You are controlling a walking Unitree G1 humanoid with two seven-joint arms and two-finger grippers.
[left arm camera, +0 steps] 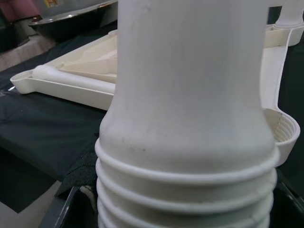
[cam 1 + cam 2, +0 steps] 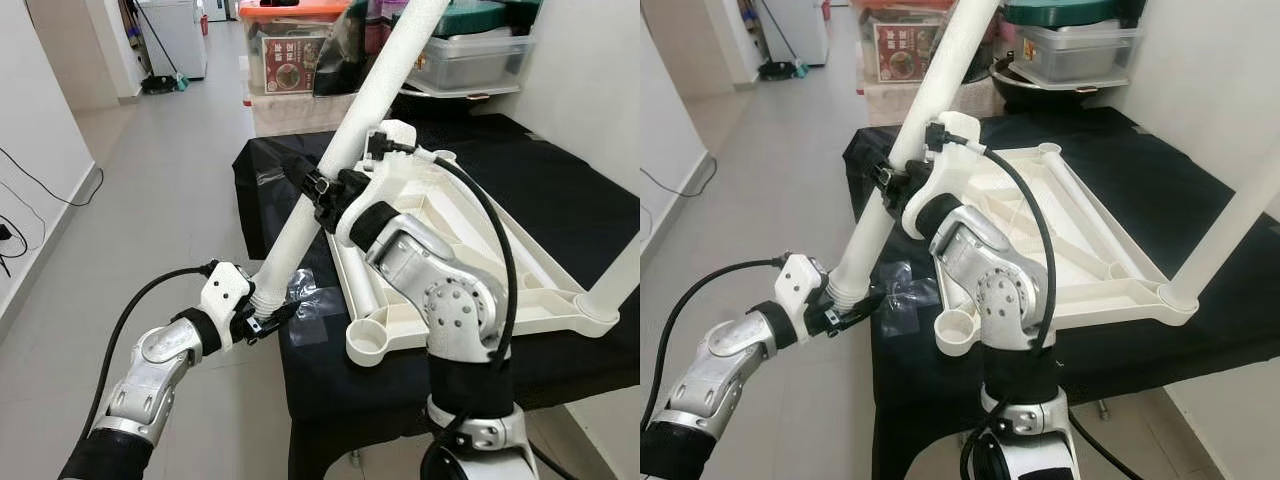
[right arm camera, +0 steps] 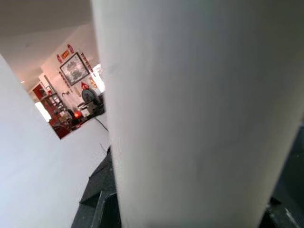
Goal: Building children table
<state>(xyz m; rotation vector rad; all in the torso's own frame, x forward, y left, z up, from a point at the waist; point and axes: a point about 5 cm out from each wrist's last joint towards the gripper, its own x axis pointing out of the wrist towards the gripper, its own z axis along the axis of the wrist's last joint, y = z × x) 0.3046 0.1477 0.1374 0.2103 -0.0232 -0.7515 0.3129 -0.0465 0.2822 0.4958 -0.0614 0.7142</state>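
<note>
I have both arms on one white table leg, a long tube that slants up and away from me, its top end running out past the upper edge of the head views. My left gripper is at the leg's low end, just off the near left corner of the black-draped table. Its black fingers sit closed around the ribbed, threaded end of the tube; in the left wrist view those screw ridges press right up against the camera, so the leg lies directly between the fingers and touching them.

My right gripper grips the same leg further up, about mid-length, with its black fingers wrapped on either side of the tube. The right wrist view gives me the smooth white wall of the leg close against the lens, so it is clamped there too.

The upturned white tabletop lies flat on the black cloth, underside facing up. Its near left corner socket, an open round cup, sits just to the right of the leg's threaded end, close but apart from it. Another leg already stands upright in the near right corner socket. Clear tape is stuck on the cloth beside the left gripper.
</note>
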